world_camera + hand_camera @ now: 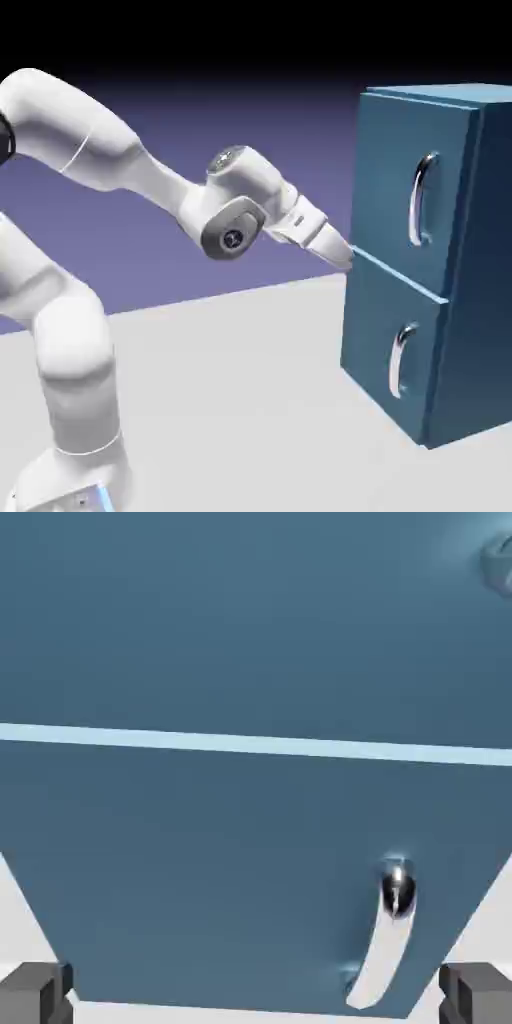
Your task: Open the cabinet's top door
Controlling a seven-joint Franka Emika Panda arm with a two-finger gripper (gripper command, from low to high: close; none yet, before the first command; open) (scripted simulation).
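Your cabinet (440, 260) stands on the pale grey tabletop (240, 400) at the exterior view's right, top door (410, 190) shut, before a blue-violet backdrop. Your fingers (35, 992) are spread wide, empty, near the cabinet's front left edge.

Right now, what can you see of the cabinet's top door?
The top door is a flat dark-blue panel, the taller of two stacked on the cabinet front. It looks shut, flush with the lower door. Its long curved silver handle runs vertically near the exterior view's right edge. The open gripper hovers near the seam; contact is unclear.
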